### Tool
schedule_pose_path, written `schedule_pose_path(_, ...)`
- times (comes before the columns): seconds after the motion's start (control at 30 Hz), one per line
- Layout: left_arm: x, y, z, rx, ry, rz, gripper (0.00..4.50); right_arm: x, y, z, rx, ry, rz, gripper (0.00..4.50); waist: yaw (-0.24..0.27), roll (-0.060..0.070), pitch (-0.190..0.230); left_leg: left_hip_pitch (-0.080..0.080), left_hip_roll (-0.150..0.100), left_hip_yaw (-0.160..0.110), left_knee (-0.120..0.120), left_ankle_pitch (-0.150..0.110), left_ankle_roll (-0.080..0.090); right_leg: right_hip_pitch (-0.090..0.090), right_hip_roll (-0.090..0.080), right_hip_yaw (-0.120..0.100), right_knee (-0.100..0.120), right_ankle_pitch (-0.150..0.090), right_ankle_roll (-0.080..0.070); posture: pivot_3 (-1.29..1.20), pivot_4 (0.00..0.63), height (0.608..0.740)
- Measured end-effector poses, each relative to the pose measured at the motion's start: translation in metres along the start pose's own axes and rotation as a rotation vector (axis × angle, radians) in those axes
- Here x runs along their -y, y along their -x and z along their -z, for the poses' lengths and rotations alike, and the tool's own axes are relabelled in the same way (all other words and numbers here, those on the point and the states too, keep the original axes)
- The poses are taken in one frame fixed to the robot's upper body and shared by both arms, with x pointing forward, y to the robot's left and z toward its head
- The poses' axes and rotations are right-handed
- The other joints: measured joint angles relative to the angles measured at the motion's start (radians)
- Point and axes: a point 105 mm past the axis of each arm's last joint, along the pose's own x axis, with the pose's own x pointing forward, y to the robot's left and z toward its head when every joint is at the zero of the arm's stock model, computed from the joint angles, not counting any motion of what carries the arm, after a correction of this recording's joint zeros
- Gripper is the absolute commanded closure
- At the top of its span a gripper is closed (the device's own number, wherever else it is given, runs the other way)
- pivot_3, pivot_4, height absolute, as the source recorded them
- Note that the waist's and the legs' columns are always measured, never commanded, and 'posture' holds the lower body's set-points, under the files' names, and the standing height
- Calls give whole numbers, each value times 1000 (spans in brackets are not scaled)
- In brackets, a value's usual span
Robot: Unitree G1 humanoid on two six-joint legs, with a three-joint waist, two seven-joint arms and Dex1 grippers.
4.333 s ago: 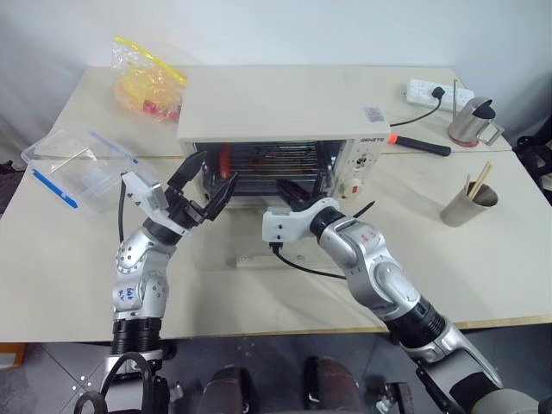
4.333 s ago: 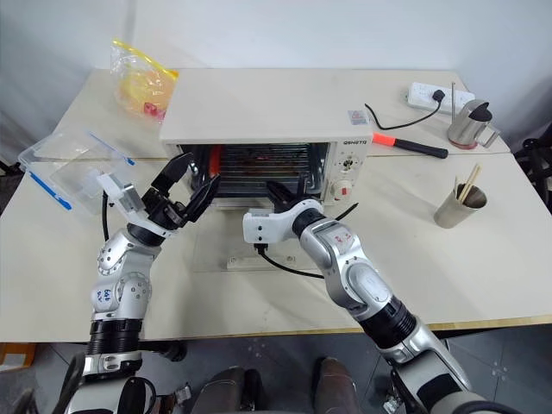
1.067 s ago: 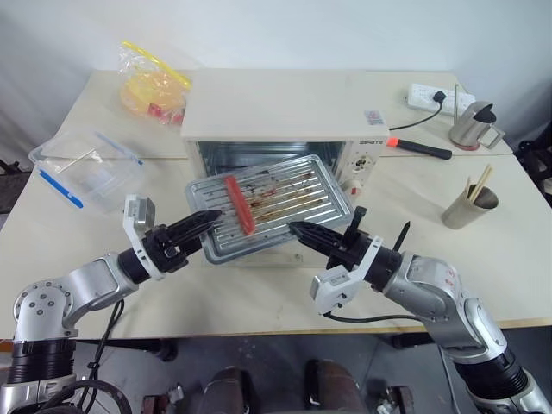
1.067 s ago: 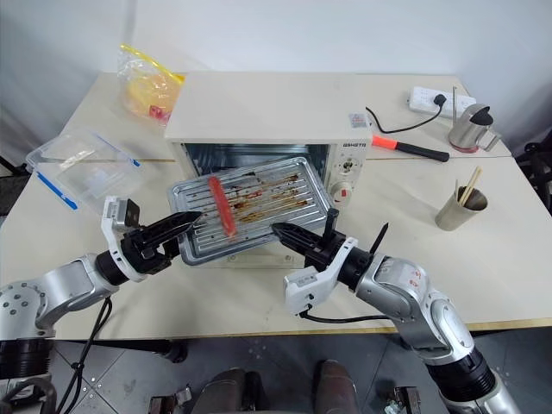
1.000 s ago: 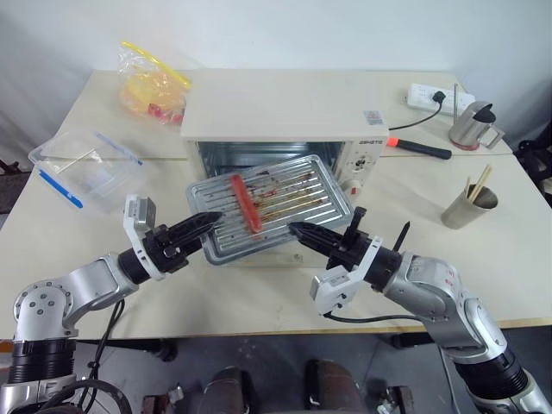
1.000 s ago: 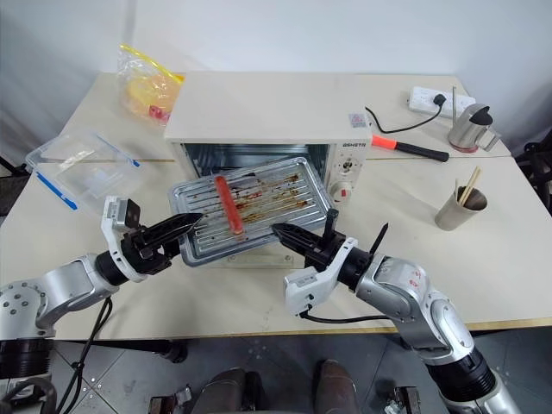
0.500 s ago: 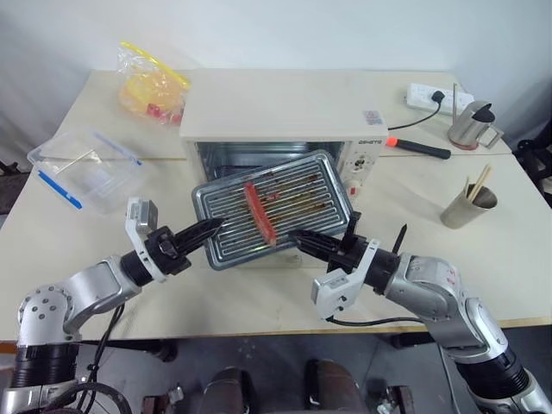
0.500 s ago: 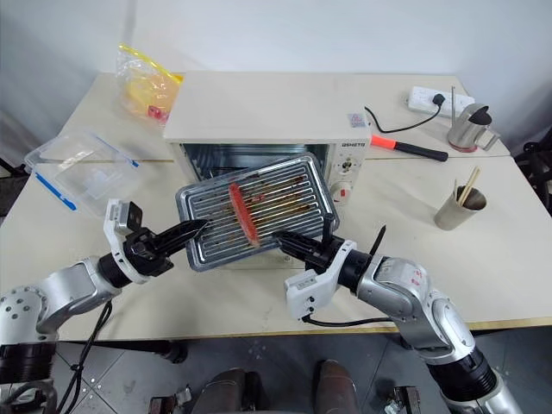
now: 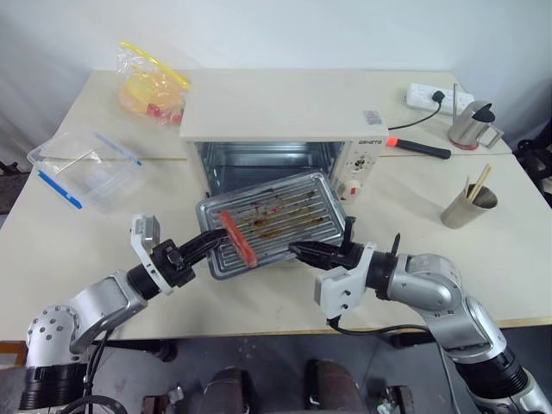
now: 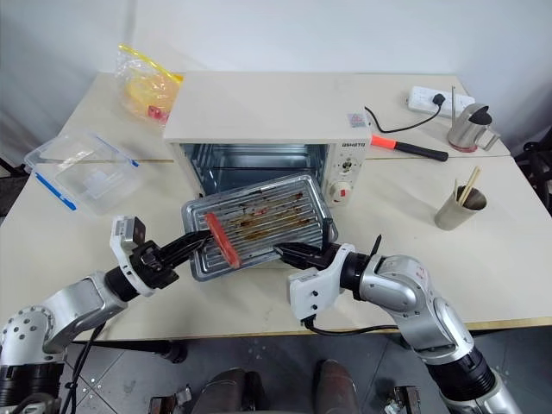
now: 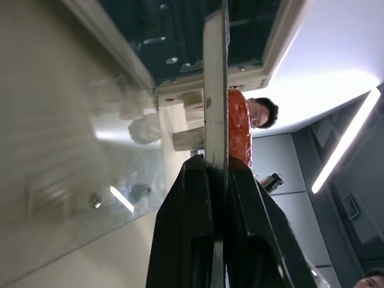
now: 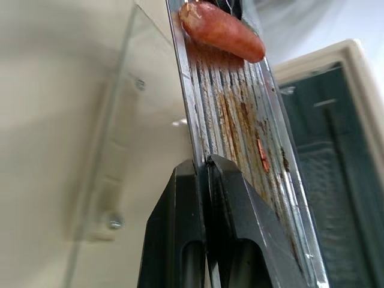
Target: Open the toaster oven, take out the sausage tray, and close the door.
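The cream-white toaster oven (image 9: 285, 112) stands open, its cavity empty. The sausage tray (image 9: 285, 216), silver and grease-stained, hangs in front of it above the table, tipped slightly down toward me. One thin red sausage (image 9: 237, 240) lies near its left end, reaching the front rim. My left gripper (image 9: 211, 247) is shut on the tray's left edge. My right gripper (image 9: 302, 251) is shut on the tray's front edge. The door (image 12: 102, 150) lies folded down flat under the tray, its glass seen in the wrist views.
A clear plastic container with blue clips (image 9: 82, 168) and a yellow bag (image 9: 151, 82) sit at the left. At the right are a cup with chopsticks (image 9: 470, 203), a red-handled tool (image 9: 418, 145), a metal kettle (image 9: 473, 121) and a power strip (image 9: 435, 90).
The tray, tipped steeply toward me half a second ago, has sunk and flattened. The sausage has slid down to the near left rim. Both grippers came slightly lower and closer to me.
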Motion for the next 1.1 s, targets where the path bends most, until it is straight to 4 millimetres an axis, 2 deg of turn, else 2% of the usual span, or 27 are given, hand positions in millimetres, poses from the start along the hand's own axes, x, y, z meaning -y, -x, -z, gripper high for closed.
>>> schedule_pose_path(0.17,-2,1,3,12,15,-8,4449,-5,0,2,35,-98,-37,4500,1,0,0,0,0,0,0,0,0,2,0,0,-4,0,0,0,150,740)
schedule_pose_path(0.23,-3,2,4,19,18,-15,4500,-6,0,0,65,-126,-50,3892,1,0,0,0,0,0,0,0,1,2,0,0,-4,0,0,0,150,740)
schedule_pose_path(0.27,-6,4,3,25,21,-30,4500,-3,0,-4,97,-147,-37,3715,1,0,0,0,0,0,0,0,1,2,0,0,-4,0,0,0,150,740)
schedule_pose_path(0.37,-8,3,8,33,49,-18,4500,4,1,-13,178,-204,-17,2795,1,0,0,0,0,0,0,0,1,2,0,0,-5,0,0,0,150,740)
schedule_pose_path(0.53,-10,3,17,23,74,-13,4500,1,6,-12,204,-317,-63,1100,2,0,0,0,0,0,0,-1,2,3,0,0,-5,0,0,0,150,740)
schedule_pose_path(0.63,-18,6,21,26,91,-48,4500,7,13,-14,240,-396,-69,120,3,0,0,0,0,0,0,-1,2,3,0,0,-6,0,0,0,150,740)
schedule_pose_path(0.73,-21,8,26,31,110,-55,4500,11,21,-17,275,-474,-91,54,4,0,0,0,0,0,-1,-1,2,3,0,0,-6,0,0,0,150,740)
schedule_pose_path(0.9,-22,18,30,63,113,-77,4500,10,54,-16,356,-638,-215,54,8,1,1,0,3,0,-1,-3,5,4,-1,0,-9,0,0,0,150,740)
schedule_pose_path(0.97,-22,23,27,97,110,-83,4500,15,65,-9,374,-654,-238,54,10,1,1,0,4,1,0,-4,5,5,-1,0,-11,0,0,0,150,740)
schedule_pose_path(1.1,-16,30,27,181,105,-62,4500,19,79,25,312,-732,-258,54,11,2,1,0,4,2,0,-4,6,4,-2,1,-12,0,0,0,150,740)
